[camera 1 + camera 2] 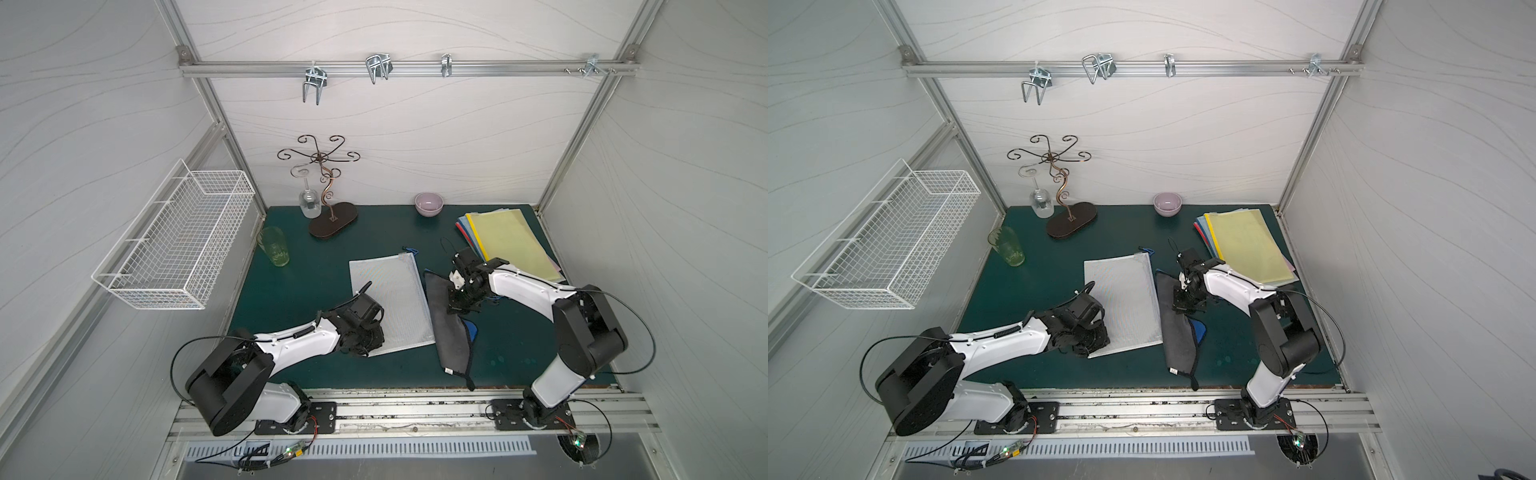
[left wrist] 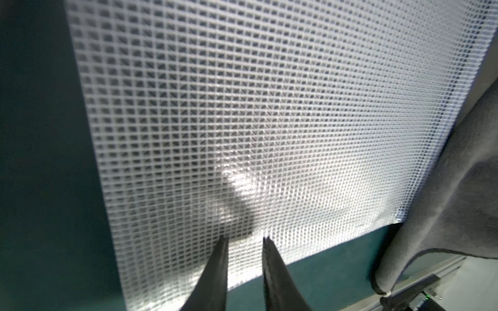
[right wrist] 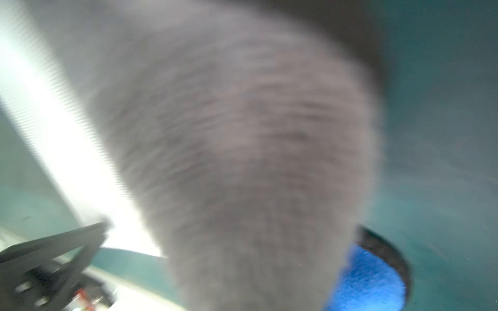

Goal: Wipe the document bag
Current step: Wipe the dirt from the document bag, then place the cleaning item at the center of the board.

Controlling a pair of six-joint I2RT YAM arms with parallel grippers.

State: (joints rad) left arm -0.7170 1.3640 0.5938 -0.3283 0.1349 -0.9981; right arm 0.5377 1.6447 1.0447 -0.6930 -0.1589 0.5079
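No text, brand, number or sign can be read in any view; a small white tag [image 1: 449, 370] sits on the grey cloth [image 1: 451, 340] near its front end, too small to read in both top views; wrist views are blurred, no lettering legible

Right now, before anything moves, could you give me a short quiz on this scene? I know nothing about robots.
1. True or false: the right arm's fingers are pinching the grey wiping cloth.
2. What do the left arm's fingers rest on? A) a green glass tumbler B) the white mesh document bag C) a yellow plastic folder
3. Which object hangs upside down from the curly metal stand?
Key: 1 true. 2 B. 3 the clear wine glass.
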